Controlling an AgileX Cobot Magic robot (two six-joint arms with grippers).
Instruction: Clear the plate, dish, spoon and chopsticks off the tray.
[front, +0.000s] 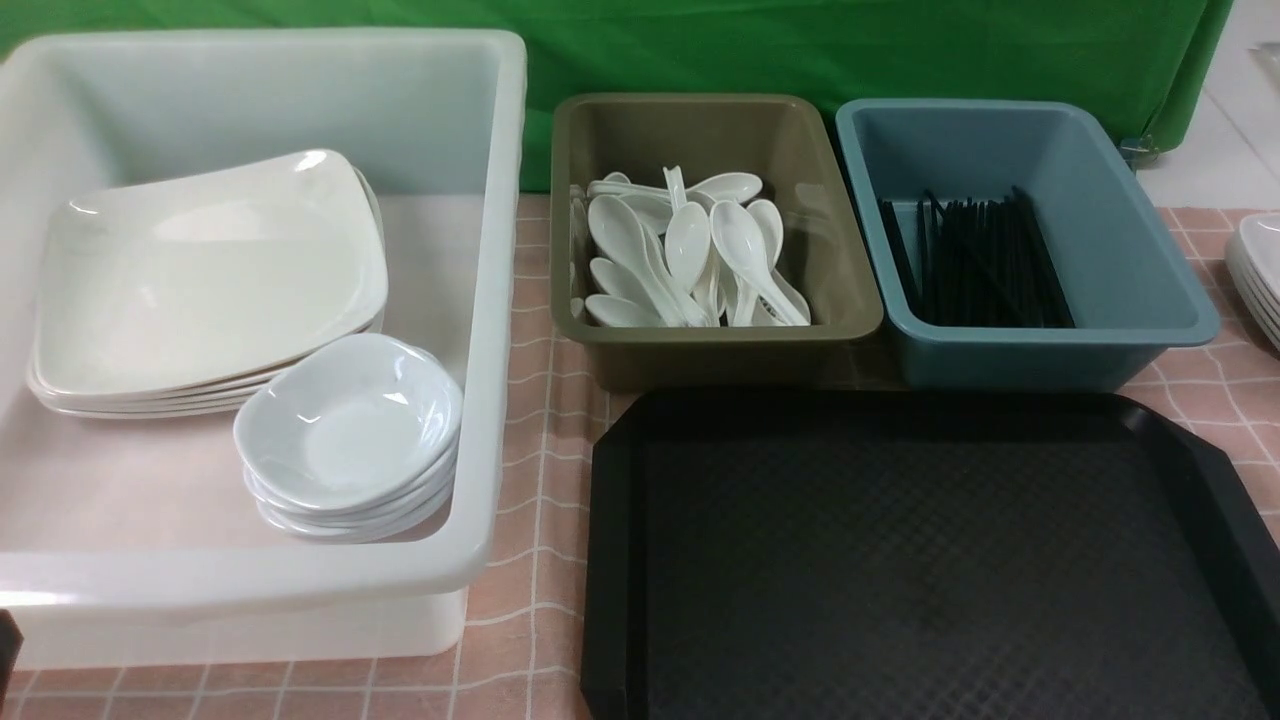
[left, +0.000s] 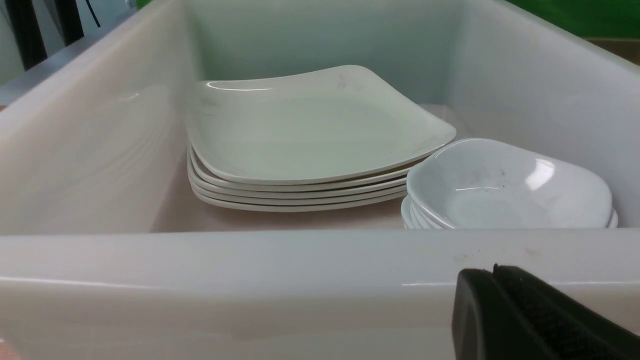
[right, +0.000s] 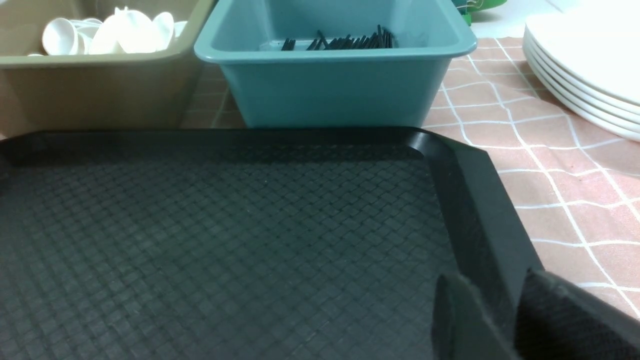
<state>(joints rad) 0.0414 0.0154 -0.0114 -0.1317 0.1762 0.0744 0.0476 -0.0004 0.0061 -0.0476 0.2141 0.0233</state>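
**Tray bare, tableware sorted**

The tray (front: 930, 560) sits bare on the desk (front: 545, 500) in front of my right arm. Plates (front: 205, 280) and small dishes (front: 350, 430) are stacked in the white tub (front: 490, 300); spoons (front: 690, 255) fill the brown bin (front: 715, 345), chopsticks (front: 985, 265) the blue bin (front: 1050, 350). My left hand (left: 492, 280) hovers closed near the tub's near wall. My right hand (right: 515, 310) hangs over the tray's rim, narrowly parted, holding nothing.

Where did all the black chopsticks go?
In the front view, the chopsticks lie bundled inside the blue bin at the right rear, beside the brown bin and just behind the black tray.
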